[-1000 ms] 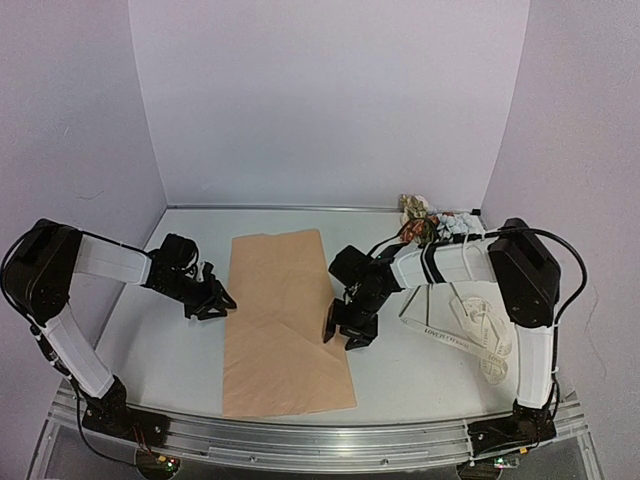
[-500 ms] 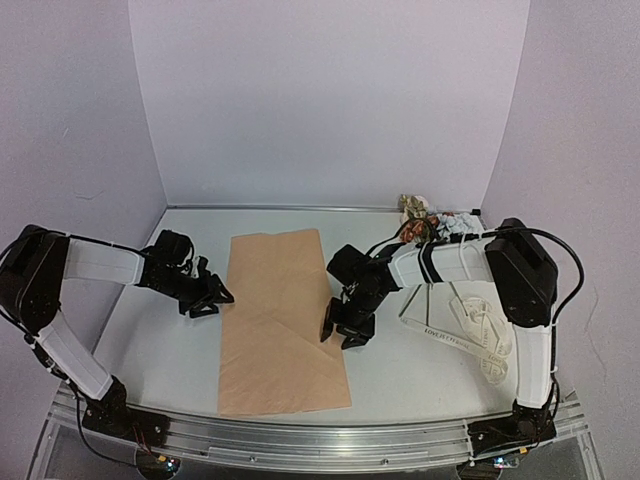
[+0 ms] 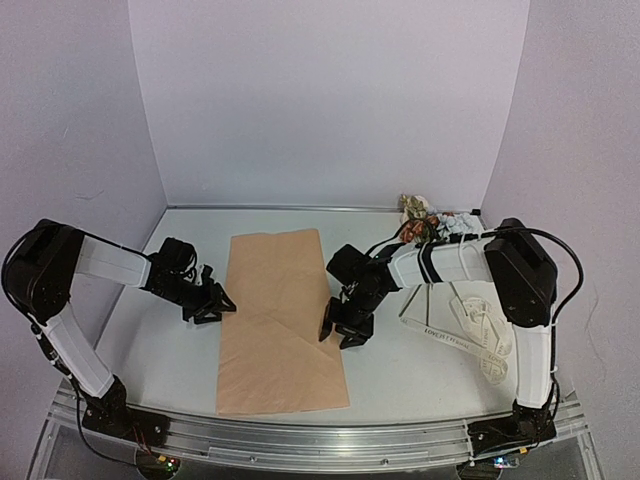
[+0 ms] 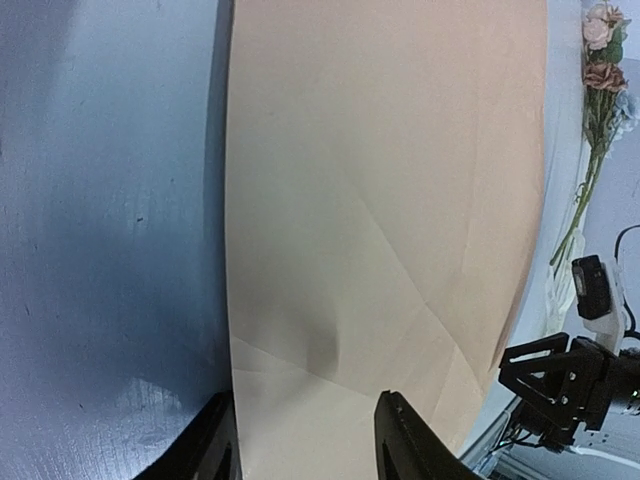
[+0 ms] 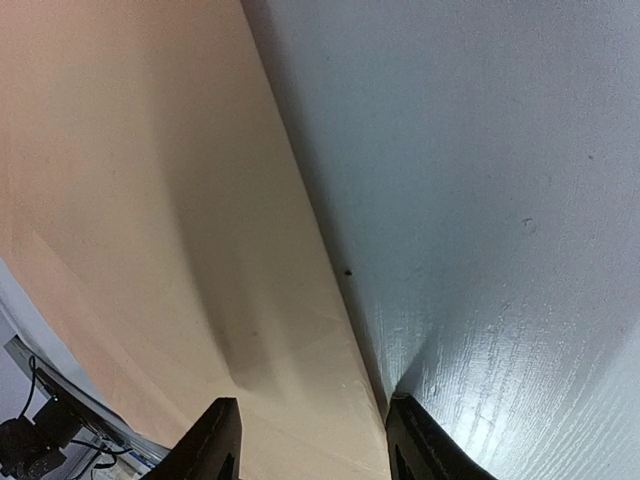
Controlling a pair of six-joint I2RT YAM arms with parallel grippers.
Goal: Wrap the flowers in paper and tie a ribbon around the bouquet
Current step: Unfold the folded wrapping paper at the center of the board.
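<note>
Both claws abt half open, nothing held. Left gripper [image 3: 212, 306] straddles the paper [image 3: 283, 320] edge, right gripper [image 3: 338, 335] same on the opposite edge. Flowers [image 3: 418, 212] sit well behind the right claw. Risk imo: the sheet's nearly flat, so fingers could scrape the table [image 3: 180, 360] and shove or crumple it.

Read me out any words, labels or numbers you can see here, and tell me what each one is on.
On the ribbon: a row of small dark printed letters along the strip, too small and blurred to read.
On the paper: no print, only fold creases.
No other text shows in any view.
</note>
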